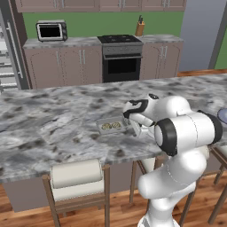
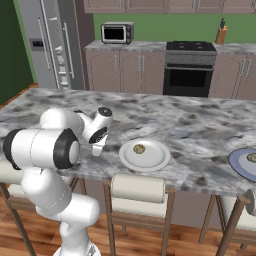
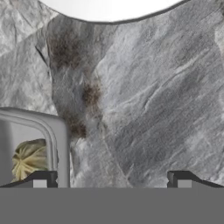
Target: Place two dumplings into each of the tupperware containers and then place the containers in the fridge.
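A shallow grey tupperware container [image 1: 111, 126] sits on the marble island with tan-green dumplings [image 1: 111, 126] inside. In the hand view its rounded corner [image 3: 56, 131] is at the left, with one dumpling [image 3: 29, 158] behind the wall. My gripper [image 3: 111, 181] hangs open and empty over bare counter just right of that container, pointing down [image 1: 136, 130]. A white plate [image 2: 145, 155] with one dumpling [image 2: 139, 148] lies to the gripper's [image 2: 95, 149] right. The fridge [image 2: 50, 42] stands at the far left, its door ajar.
A blue-grey plate [image 2: 244, 163] with a dumpling [image 2: 252, 158] lies at the island's right end. Stools [image 1: 77, 186] line the near edge. Behind are a stove [image 1: 120, 57], a toaster oven [image 1: 51, 30] and a knife block [image 1: 140, 27].
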Available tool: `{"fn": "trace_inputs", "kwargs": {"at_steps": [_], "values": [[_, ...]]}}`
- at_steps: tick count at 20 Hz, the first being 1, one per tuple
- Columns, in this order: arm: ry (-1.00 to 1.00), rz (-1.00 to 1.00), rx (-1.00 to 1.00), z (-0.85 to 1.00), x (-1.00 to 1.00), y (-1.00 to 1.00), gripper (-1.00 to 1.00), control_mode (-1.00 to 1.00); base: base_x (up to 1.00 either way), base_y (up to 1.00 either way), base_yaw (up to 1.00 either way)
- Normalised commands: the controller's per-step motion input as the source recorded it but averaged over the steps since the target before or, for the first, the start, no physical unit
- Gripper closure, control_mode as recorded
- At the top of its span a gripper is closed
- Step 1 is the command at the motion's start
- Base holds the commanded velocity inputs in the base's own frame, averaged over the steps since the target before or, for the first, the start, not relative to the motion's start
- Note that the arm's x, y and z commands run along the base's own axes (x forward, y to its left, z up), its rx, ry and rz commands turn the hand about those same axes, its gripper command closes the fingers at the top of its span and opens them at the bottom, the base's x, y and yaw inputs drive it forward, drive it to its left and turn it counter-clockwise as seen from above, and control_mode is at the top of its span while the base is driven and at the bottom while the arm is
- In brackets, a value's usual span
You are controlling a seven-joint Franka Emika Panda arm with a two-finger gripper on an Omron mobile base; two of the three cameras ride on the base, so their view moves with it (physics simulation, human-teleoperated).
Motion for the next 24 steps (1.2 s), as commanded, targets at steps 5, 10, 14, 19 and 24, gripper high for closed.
{"fn": "trace_inputs", "kwargs": {"at_steps": [5,10,14,19,24], "values": [[0.00,0.02,0.00,-0.13,0.27,0.04,-1.00,-1.00,0.00,0.00,0.00],[0.06,0.02,-0.01,-0.25,0.34,0.02,-1.00,-1.00,0.00,0.00,0.00],[0.05,0.02,-0.03,-0.16,0.32,0.11,-1.00,-1.00,0.00,0.00,0.00],[0.03,0.00,-0.05,-0.11,0.16,0.18,-1.00,-1.00,0.00,0.00,0.00],[0.04,0.00,-0.09,-0.23,0.02,0.24,1.00,-1.00,0.00,0.00,0.00]]}}
